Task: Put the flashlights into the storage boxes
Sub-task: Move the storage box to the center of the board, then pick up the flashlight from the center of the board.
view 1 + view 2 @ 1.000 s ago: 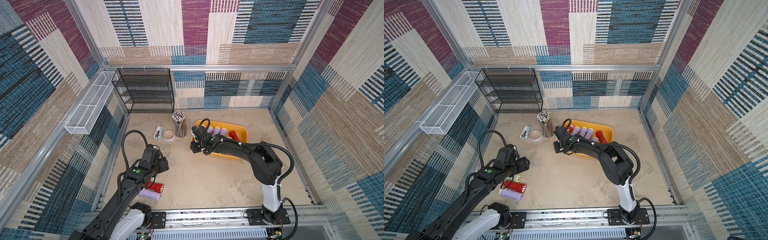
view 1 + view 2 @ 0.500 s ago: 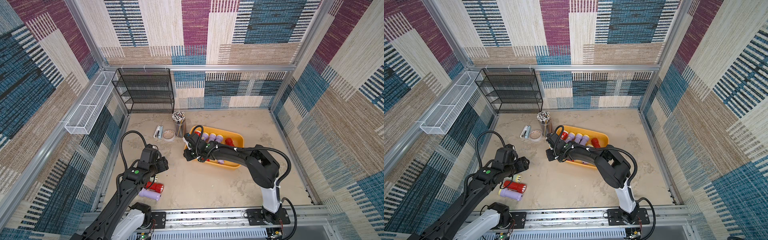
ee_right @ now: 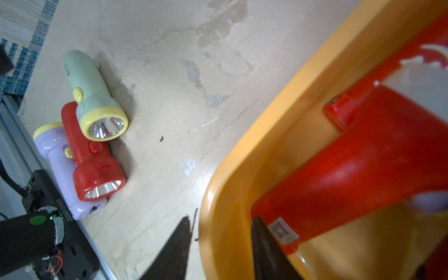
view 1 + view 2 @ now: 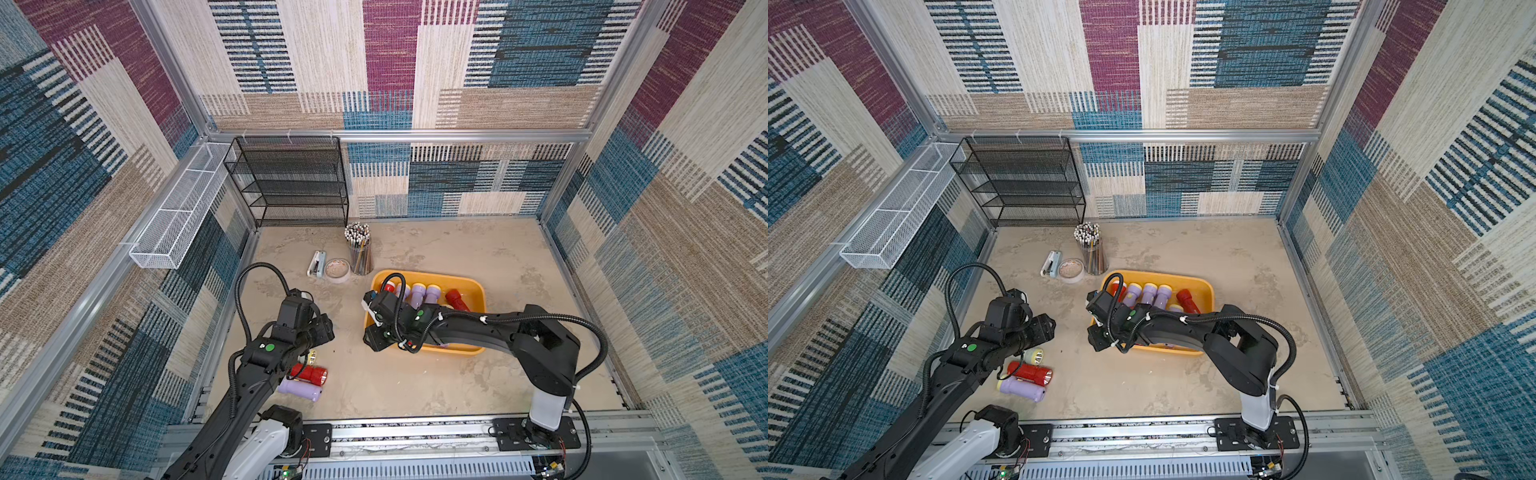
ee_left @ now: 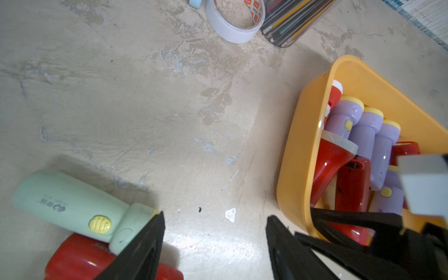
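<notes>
Judging by how things lie, most of the job is done. The yellow-orange tray (image 4: 457, 277) sits about the middle of the bench (image 4: 519, 374), its far-left corner near the cup of pencils (image 4: 359, 253). It is crowded with flashlights (image 4: 417, 293): three lavender bodies with pale-yellow heads lie side by side along the far wall, with red ones at either end of that row. More red and lavender ones are packed toward the near wall. The right arm covers part of the tray in both top views, so a full count is not possible.

Three more lie outside it, bunched near the front-left corner of the bench and well apart from the tray. They are a pale green flashlight (image 3: 89, 97), a red flashlight (image 3: 92, 160) touching it, and a lavender flashlight (image 3: 55, 155) lying against the red one.

The right gripper (image 3: 219, 225) is at the tray's near-left corner with its jaws apart, one outside the wall and one inside, pinching nothing as far as the wrist view shows. The left gripper (image 5: 214, 218) hovers over bare bench between the loose three and the tray, jaws apart and empty. The pale green flashlight's head is just beside one jaw.

What is left, then, is three pick-ups, and the left arm looks best placed for them. The tray looks nearly full, so room for the last ones may be tight.
</notes>
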Robot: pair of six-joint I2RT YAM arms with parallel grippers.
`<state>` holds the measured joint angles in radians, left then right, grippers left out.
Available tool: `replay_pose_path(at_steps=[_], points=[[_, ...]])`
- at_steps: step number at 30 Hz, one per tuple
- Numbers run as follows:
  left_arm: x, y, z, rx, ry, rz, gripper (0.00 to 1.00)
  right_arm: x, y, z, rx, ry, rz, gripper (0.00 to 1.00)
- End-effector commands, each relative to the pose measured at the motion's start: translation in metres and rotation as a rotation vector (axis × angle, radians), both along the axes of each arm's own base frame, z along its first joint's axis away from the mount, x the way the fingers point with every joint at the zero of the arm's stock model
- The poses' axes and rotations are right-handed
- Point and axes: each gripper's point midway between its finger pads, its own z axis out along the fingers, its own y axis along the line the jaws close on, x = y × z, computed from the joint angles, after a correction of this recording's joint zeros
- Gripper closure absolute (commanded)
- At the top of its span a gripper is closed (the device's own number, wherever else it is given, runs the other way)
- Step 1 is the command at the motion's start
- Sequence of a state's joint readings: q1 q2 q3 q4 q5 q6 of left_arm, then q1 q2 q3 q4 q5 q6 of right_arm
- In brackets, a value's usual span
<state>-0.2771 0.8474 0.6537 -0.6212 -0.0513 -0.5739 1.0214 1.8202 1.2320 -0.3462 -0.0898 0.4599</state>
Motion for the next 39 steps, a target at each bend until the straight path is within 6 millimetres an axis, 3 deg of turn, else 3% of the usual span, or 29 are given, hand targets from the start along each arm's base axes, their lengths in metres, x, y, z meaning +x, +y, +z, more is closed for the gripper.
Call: replay_pose_path(at_steps=[1, 6, 13, 21, 30, 39], points=[[-0.008, 0.013, -0.010, 0.044, 0.061, 0.062, 0.29, 0.009, -0.013, 0.029, 0.013, -0.085, -0.055, 0.00], [-0.017, 0.023, -0.027, 0.052, 0.129, 0.147, 0.23, 0.014, -0.033, 0.066, 0.029, -0.188, -0.093, 0.00], [-0.018, 0.041, -0.032, 0.024, 0.157, 0.290, 0.13, 0.001, -0.057, 0.079, 0.089, -0.239, -0.092, 0.00], [-0.015, 0.055, -0.047, -0.053, 0.221, 0.421, 0.14, -0.015, -0.081, 0.083, 0.140, -0.270, -0.085, 0.00], [-0.024, 0.079, -0.054, -0.028, 0.253, 0.521, 0.15, -0.023, -0.102, 0.077, 0.140, -0.299, -0.091, 0.00], [-0.020, 0.087, -0.070, -0.051, 0.257, 0.549, 0.18, -0.022, -0.107, 0.069, 0.154, -0.288, -0.087, 0.00]])
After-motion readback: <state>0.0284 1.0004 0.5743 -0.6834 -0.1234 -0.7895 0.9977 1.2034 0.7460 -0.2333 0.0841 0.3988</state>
